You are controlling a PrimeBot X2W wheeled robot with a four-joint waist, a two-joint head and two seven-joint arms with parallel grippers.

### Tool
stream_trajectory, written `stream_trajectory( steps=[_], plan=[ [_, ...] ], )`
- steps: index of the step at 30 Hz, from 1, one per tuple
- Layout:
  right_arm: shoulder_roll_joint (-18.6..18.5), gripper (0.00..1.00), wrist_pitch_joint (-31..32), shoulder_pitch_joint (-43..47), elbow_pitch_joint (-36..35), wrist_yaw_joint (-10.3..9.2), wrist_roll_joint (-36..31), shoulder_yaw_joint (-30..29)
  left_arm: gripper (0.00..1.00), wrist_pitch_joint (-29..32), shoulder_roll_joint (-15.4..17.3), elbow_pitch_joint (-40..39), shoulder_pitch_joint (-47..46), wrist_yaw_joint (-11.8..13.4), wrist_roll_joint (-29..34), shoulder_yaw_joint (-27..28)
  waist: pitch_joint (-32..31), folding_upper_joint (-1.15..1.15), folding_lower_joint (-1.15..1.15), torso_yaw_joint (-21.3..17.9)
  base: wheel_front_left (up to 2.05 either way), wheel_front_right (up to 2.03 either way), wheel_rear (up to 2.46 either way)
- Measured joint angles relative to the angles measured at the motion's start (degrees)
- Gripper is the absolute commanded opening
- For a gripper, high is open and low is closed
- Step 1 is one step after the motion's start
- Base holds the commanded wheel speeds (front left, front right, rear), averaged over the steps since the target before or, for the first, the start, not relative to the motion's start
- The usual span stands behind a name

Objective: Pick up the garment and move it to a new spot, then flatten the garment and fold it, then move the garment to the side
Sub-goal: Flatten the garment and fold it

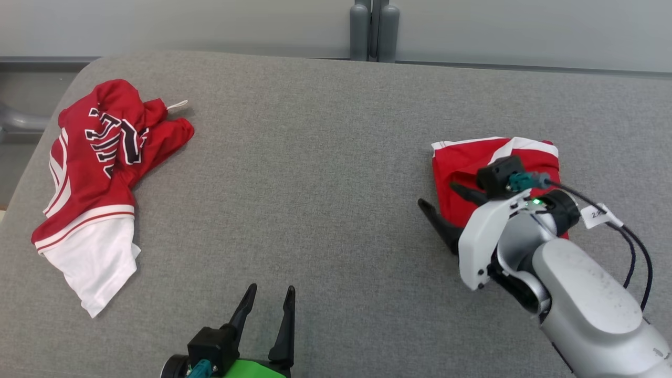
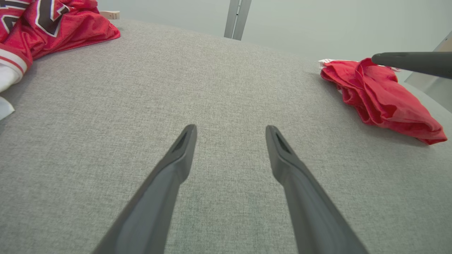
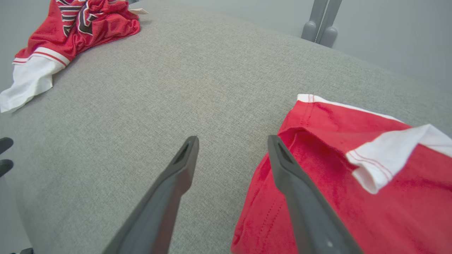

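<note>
Crumpled red jersey (image 1: 84, 173) carries black lettering (image 1: 116, 137) creased beyond reading

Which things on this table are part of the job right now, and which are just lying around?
In the job: folded red garment, on the right of the table; right gripper, open at its edge.
Lying about: crumpled red and white jersey, far left, untouched; left gripper, open over bare table.
</note>
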Motion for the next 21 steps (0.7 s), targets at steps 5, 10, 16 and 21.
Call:
stream_trajectory(
  steps=[5,10,16,21],
  plan=[
    [-0.23,1.0,-6.65,2.07,0.86,0.0,0.97,5.42,1.0,0.0,-0.01,0.49,0.81,0.24,-0.01,0.47,-1.77,0.0,0.0,-0.66,0.0,0.0,0.0],
    [-2.25,1.0,-17.11,6.08,0.52,0.0,-2.27,4.61,1.0,0.01,-0.01,-0.54,4.17,1.15,-0.13,2.08,-4.52,0.0,0.0,-1.51,0.0,0.0,0.0],
    [-3.54,1.0,-29.33,14.56,0.79,0.0,-12.0,-4.61,1.0,0.0,-0.01,-4.9,7.97,1.41,1.55,5.43,-7.69,0.0,0.0,-3.22,0.0,0.0,0.0],
    [-1.49,1.0,-31.83,22.15,0.09,0.01,-16.89,-13.96,1.0,0.0,0.0,-8.77,10.1,0.91,2.85,8.95,-9.12,0.0,0.0,-4.86,0.0,0.0,0.0]
  ],
)
